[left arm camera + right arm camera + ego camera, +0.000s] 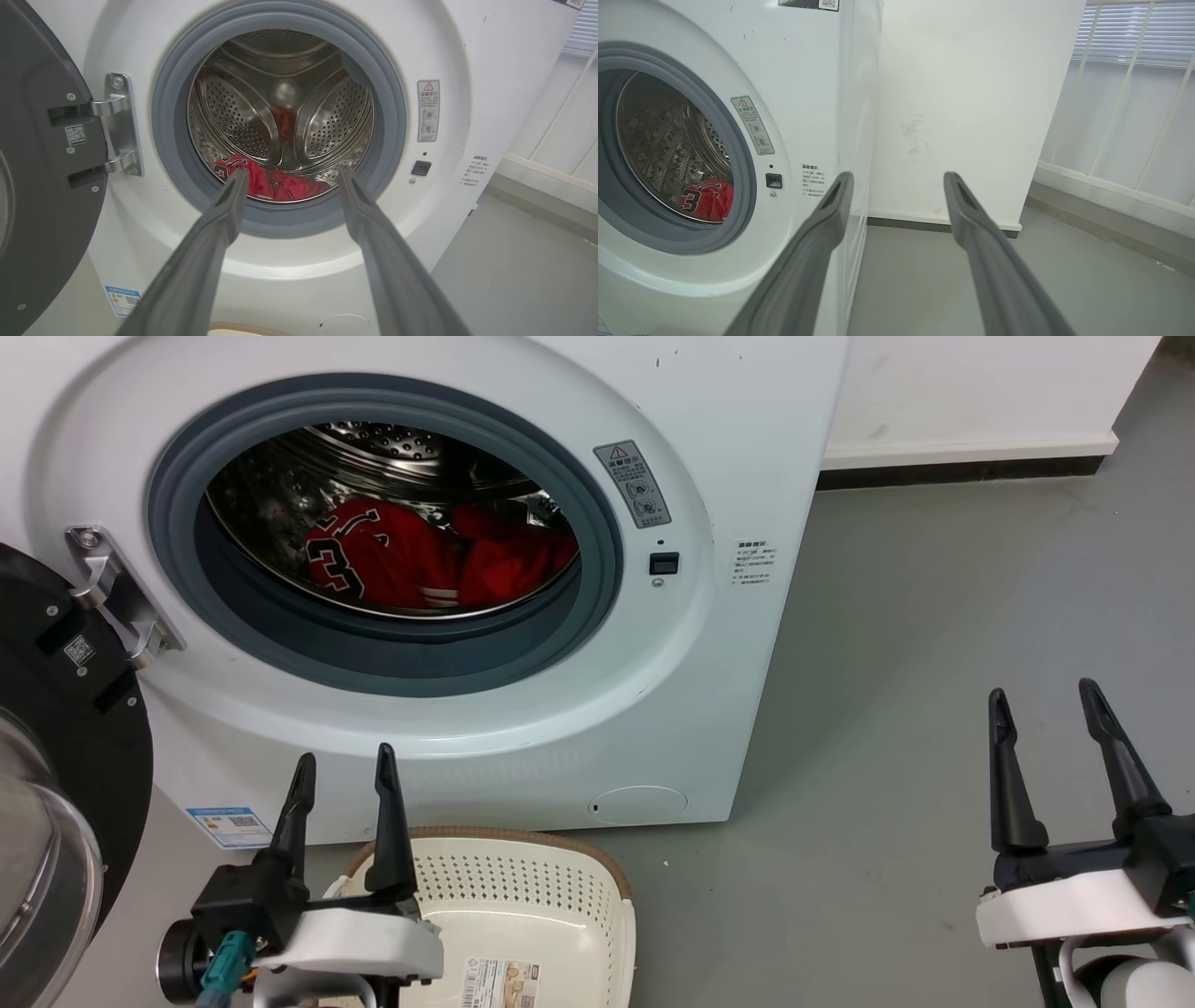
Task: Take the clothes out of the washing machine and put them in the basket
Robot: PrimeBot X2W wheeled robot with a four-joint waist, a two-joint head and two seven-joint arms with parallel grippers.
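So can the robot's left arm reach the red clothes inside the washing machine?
Probably yes. The door hangs wide open. The left pincer is open and points at the porthole, and nothing sits between it and the red clothes low inside.

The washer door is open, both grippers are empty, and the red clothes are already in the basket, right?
Not quite. The red clothes lie inside the washing machine drum, as the head view shows; the basket shows a paper label, no clothes. The door is open, and the left gripper and right gripper are empty.
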